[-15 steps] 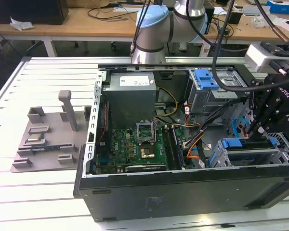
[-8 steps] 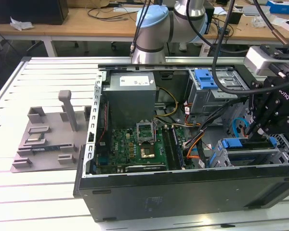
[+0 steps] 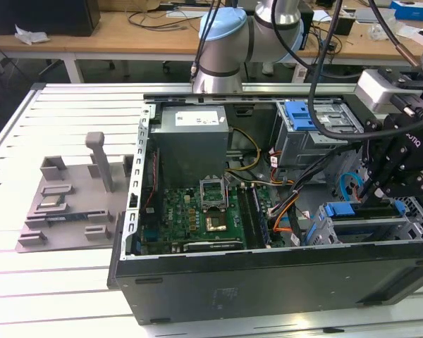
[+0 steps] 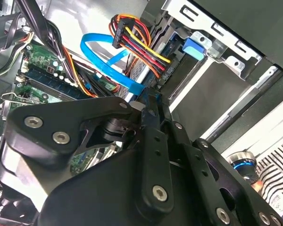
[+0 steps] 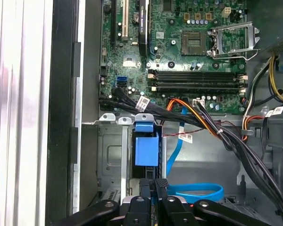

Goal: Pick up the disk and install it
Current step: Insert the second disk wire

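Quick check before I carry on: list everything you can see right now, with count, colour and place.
Computer case: one, black, open on the slatted table.
Circuit board: one, green, on the case floor.
Power supply: one, grey, at the case's back.
Disk: one, blue carrier showing, standing in the metal drive cage by the gripper.
Flat cable: one, blue, looped beside the cage.
Holder tray: one, grey, on the exterior view's left.
Gripper: one, black, at the disk's edge.

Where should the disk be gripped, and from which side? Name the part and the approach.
Grip the disk by the exposed edge of its blue carrier, pinching across its thin width. It stands on edge in the drive cage, whose metal walls cover its broad faces, so probably only the case's open side gives access. The gripper sits at that edge.
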Controlling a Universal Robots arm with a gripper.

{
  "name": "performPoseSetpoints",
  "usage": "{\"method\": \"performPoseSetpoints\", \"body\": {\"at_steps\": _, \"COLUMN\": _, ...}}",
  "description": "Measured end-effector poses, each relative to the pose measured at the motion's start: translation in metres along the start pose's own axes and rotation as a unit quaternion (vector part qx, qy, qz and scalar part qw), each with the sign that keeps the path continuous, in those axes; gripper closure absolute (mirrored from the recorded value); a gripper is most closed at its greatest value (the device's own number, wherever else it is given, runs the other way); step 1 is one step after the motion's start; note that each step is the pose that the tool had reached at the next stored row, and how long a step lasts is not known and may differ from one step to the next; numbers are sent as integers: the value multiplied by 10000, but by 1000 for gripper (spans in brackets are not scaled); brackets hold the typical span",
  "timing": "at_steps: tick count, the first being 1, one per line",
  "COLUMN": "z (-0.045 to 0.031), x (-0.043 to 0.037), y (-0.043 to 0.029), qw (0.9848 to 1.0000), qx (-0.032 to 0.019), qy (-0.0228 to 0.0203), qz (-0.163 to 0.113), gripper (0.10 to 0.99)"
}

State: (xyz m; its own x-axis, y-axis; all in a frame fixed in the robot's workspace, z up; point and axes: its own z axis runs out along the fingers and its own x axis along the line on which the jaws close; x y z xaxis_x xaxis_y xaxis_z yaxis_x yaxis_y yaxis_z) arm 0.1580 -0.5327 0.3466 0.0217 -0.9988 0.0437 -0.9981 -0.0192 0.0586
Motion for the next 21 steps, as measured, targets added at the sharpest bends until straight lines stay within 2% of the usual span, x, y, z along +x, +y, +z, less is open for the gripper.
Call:
{"method": "performPoseSetpoints", "body": {"at_steps": 6, "z": 12, "x": 9, "y": 7, "qw": 10000, "qx": 1, "qy": -27, "qz": -2, "gripper": 925}}
{"method": "performPoseSetpoints", "body": {"at_steps": 12, "z": 12, "x": 12, "y": -10, "qw": 9999, "qx": 2, "qy": -113, "qz": -6, "gripper": 925}}
{"method": "performPoseSetpoints", "body": {"at_steps": 21, "z": 8, "x": 35, "y": -31, "qw": 9999, "qx": 7, "qy": -119, "qz": -7, "gripper": 925}}
